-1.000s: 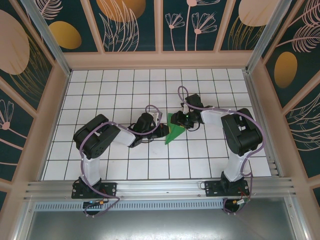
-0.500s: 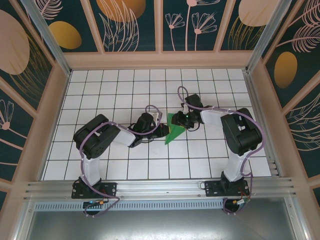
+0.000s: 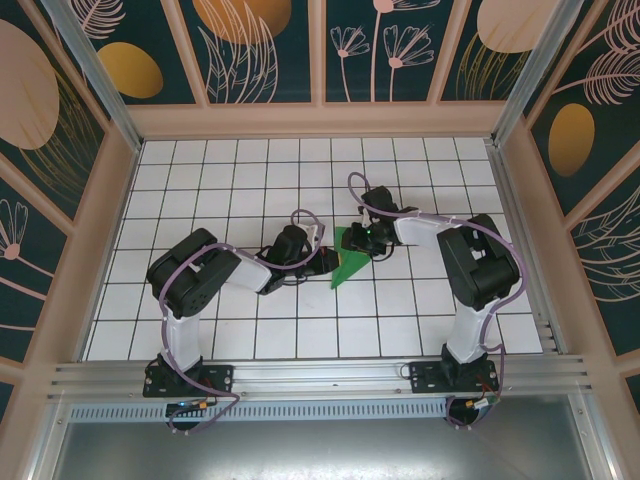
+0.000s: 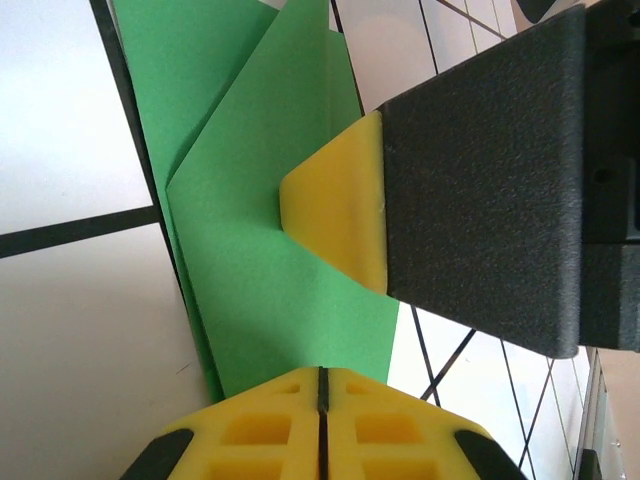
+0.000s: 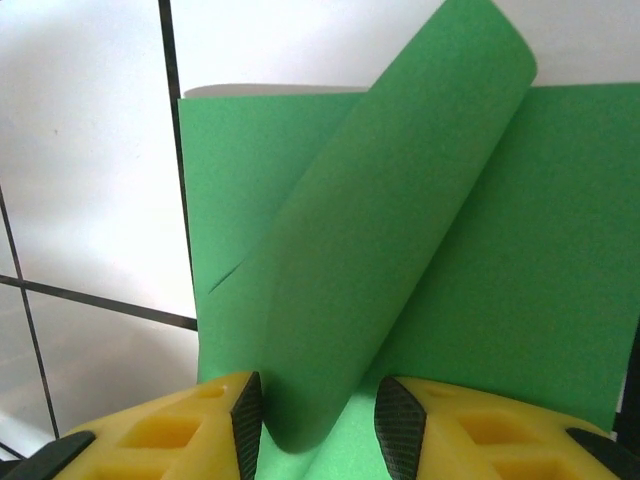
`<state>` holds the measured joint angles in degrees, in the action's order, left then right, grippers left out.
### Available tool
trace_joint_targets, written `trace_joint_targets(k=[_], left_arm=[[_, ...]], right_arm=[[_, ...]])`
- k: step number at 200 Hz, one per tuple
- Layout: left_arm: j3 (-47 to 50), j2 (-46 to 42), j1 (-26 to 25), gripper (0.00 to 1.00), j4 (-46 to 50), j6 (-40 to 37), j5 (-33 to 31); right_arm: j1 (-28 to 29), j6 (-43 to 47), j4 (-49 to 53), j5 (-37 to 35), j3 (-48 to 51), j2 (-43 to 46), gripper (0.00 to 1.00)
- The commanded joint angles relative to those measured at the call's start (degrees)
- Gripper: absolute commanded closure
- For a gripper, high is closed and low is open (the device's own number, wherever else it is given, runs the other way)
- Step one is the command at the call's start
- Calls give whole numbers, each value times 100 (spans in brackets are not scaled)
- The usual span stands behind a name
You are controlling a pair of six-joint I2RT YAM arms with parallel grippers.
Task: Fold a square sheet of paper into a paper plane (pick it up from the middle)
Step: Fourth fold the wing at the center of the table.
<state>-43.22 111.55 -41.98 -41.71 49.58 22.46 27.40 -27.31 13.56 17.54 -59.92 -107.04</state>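
The square sheet of paper (image 3: 350,265) lies about in the middle of the counter (image 3: 200,180), well apart from all four edges, and it is already partly folded. The left jaws are together, with their yellow pads (image 4: 250,430) down at one edge of the sheet; I cannot tell if paper is between them. The right jaws stand partly apart around a curled flap (image 5: 400,200), with only the left pad at it, so I judge this not yet a hold. I judge the paper very light, thin and soft: it bends by itself, it probably slides on the smooth tiles, and it takes a wrong crease fast. I would hold it only at the flap's rounded bend, near the fold line, and press gently while the other side is pinned.
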Motion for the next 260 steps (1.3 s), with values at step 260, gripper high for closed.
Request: trace_joint_targets(k=[260], left_arm=[[416,-520,5,85,-771,65,-306]], right_arm=[[34,279,200,-805,454,-867,57]])
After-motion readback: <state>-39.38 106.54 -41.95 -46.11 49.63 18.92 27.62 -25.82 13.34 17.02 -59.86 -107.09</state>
